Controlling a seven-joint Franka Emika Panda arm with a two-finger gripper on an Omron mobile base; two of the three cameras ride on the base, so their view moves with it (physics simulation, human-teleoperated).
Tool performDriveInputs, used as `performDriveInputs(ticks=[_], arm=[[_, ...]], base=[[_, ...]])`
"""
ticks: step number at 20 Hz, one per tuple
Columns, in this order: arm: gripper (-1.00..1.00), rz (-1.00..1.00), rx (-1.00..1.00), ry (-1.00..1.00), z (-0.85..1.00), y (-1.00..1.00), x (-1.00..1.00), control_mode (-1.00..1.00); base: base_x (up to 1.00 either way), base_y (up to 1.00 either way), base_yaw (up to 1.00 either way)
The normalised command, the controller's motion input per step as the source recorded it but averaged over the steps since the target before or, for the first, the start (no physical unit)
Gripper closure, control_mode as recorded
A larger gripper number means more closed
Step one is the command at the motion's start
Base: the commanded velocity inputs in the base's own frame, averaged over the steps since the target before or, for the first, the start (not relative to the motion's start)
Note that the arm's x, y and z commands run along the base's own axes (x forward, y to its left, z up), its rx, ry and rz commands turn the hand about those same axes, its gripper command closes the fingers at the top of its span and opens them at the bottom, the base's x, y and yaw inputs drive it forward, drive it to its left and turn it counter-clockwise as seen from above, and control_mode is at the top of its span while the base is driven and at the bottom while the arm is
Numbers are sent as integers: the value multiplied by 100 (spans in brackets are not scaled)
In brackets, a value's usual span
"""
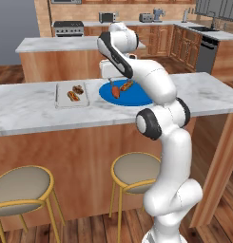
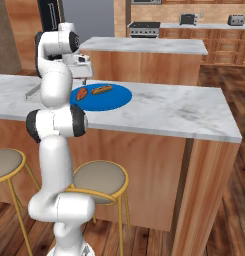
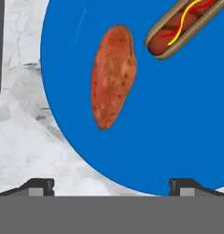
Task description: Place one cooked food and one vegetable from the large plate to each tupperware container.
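While our gripper (image 3: 111, 185) hangs spread wide and empty over the plate (image 3: 186, 123), the hand view shows us a red-orange vegetable (image 3: 113, 77) and a hot dog (image 3: 184, 25) on it, apart. From the left base view we see a pale container (image 1: 59, 100) beside the plate, holding another hot dog (image 1: 73, 96) and a brown vegetable (image 1: 78, 88).

blue plate (image 3: 177, 114): hot dog (image 3: 182, 25), red-orange tapered vegetable (image 3: 112, 75) | grey tray (image 1: 72, 94): hot dog, brown vegetable
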Motion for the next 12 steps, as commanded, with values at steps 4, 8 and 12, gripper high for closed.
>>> performDriveInputs(ticks=[4, 8, 12], arm=[[-100, -7, 4, -29, 6, -8, -3, -100], [-100, -4, 30, -15, -31, -29, -14, -100], [-100, -3, 32, -13, -23, -19, -8, -100]], base=[[0, 0, 0], [0, 0, 0], [0, 0, 0]])
